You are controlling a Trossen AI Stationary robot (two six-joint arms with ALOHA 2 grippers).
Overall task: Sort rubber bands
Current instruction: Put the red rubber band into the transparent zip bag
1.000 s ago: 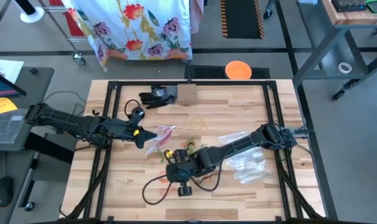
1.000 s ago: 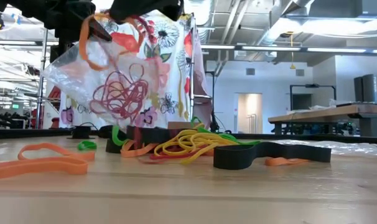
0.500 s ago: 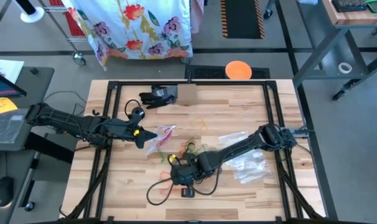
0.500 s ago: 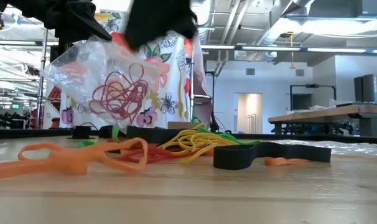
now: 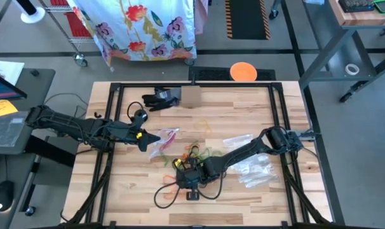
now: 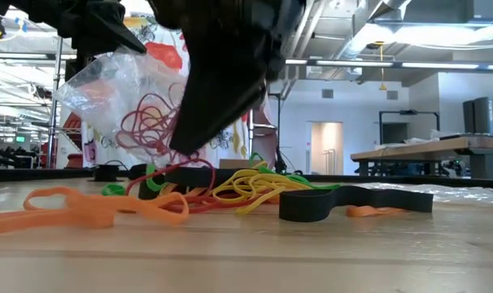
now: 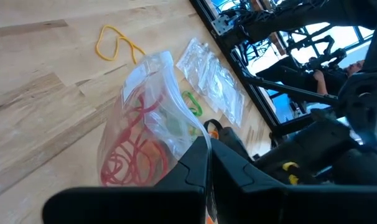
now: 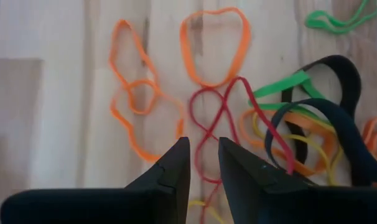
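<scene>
A loose pile of rubber bands [image 5: 194, 152] lies mid-table: orange loops [image 8: 213, 46], a red one [image 8: 219, 118], green [image 8: 282, 87], black [image 8: 338, 118] and yellow [image 6: 246, 187]. My right gripper [image 5: 178, 166] hangs just over the pile's near left side, pointing steeply down. It is open a narrow gap [image 8: 204, 146], with the red band showing below that gap. My left gripper [image 5: 141, 137] is shut on a clear plastic bag [image 6: 141, 106] holding red bands, to the left of the pile. My left gripper pinches the bag's top edge [image 7: 187, 134] between its two shut fingers, reaching in from the table's left and slanting slightly down. The bag hangs below the fingers, bulging with red bands, and looks lifted off the table.
Empty clear zip bags [image 5: 249, 162] lie at the right beside my right arm. A black cable [image 5: 170, 191] loops near the front edge. A black object [image 5: 159, 98] and a wooden block [image 5: 191, 97] sit at the far edge.
My right gripper has let go of an orange band it held high; the band has fallen onto the table left of the pile. The gripper has then come down toward the bands. My left gripper and the bag have kept still.
</scene>
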